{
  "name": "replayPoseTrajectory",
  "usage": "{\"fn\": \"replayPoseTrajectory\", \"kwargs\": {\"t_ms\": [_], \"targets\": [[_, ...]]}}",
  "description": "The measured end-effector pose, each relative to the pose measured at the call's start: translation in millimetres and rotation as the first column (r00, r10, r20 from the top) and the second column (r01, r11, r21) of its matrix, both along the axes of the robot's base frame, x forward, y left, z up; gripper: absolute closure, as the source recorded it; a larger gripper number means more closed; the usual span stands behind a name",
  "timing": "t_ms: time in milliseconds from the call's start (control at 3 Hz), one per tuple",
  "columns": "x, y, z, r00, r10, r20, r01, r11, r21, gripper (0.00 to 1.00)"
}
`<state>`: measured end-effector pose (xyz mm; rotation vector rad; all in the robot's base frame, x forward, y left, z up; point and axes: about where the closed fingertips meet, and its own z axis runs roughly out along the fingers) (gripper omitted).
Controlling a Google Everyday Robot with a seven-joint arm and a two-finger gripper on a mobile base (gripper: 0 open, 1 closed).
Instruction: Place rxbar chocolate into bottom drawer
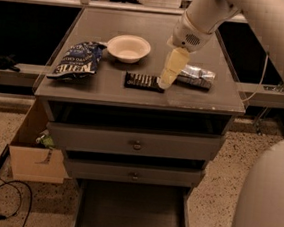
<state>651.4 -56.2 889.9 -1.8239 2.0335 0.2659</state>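
The rxbar chocolate (142, 81), a flat dark bar with white lettering, lies on the grey cabinet top (133, 97) near its front edge. My gripper (164, 82) hangs from the white arm at the upper right. Its pale fingers point down and are still above the bar's right end. The bottom drawer (130, 212) is pulled out at floor level, a wide shallow grey tray with nothing in it.
A blue chip bag (76, 60) lies at the left of the top, a white bowl (128, 48) behind the bar, a silver foil packet (197, 76) to the right. Two upper drawers (136, 144) with round knobs are shut. A cardboard box (30, 150) stands left of the cabinet.
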Motion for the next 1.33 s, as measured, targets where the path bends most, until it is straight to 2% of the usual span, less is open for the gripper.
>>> {"fn": "replayPoseTrajectory", "kwargs": {"t_ms": [333, 1000, 1333], "targets": [[3, 10, -18, 0.9994, 0.016, -0.031, -0.016, 1.0, -0.014, 0.0], [-10, 28, -46, 0.9952, 0.053, -0.083, -0.056, 0.998, -0.042, 0.0], [5, 43, -53, 0.9927, 0.077, -0.093, -0.084, 0.994, -0.068, 0.0]]}}
